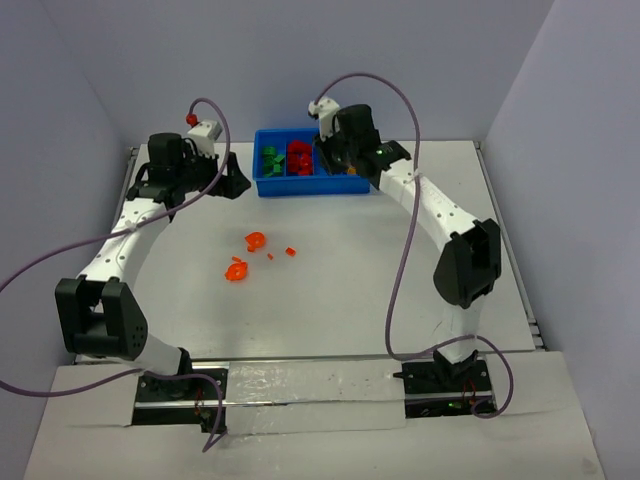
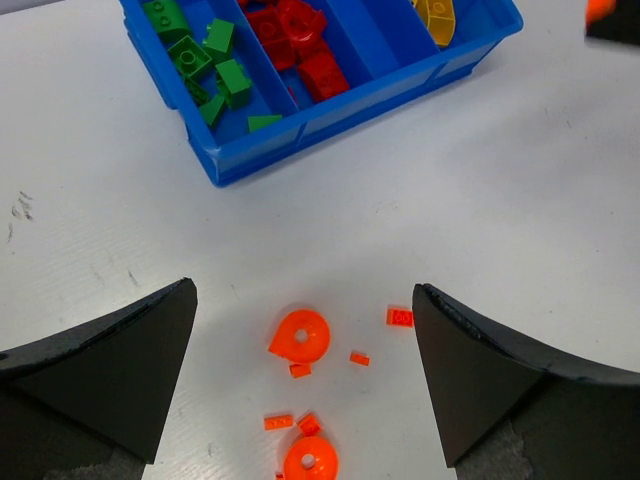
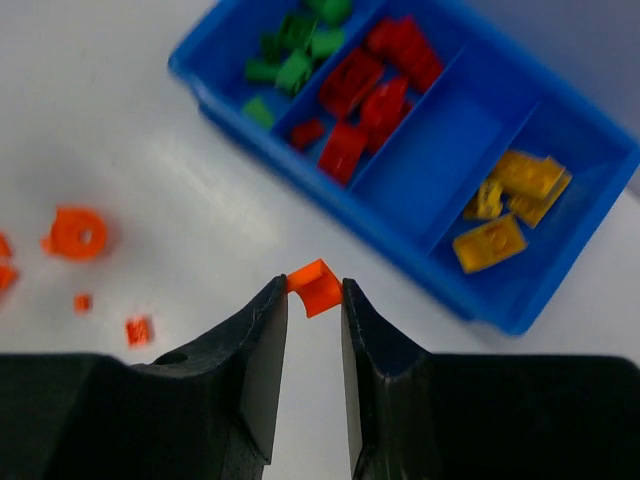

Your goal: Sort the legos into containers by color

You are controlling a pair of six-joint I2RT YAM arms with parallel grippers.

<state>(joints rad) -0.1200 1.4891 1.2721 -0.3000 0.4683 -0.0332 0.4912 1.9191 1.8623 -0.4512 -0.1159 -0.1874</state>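
Note:
My right gripper (image 3: pixel 314 288) is shut on a small orange arch-shaped lego (image 3: pixel 322 292), held just in front of the blue tray (image 3: pixel 400 240). The tray's containers hold green legos (image 3: pixel 295 55), red legos (image 3: pixel 365 95) and yellow legos (image 3: pixel 505 210); the one between red and yellow (image 3: pixel 450 150) has nothing in it. My left gripper (image 2: pixel 304 290) hangs open above loose orange legos on the table, among them a round piece (image 2: pixel 300 336) and a second round one (image 2: pixel 310 462). From above, the right gripper (image 1: pixel 345 165) sits at the tray's right end.
Small orange bits (image 2: pixel 400 317) lie scattered around the round pieces (image 1: pixel 255 240) in the middle of the white table. The tray (image 1: pixel 310 185) stands at the back near the wall. Purple cables loop off both arms.

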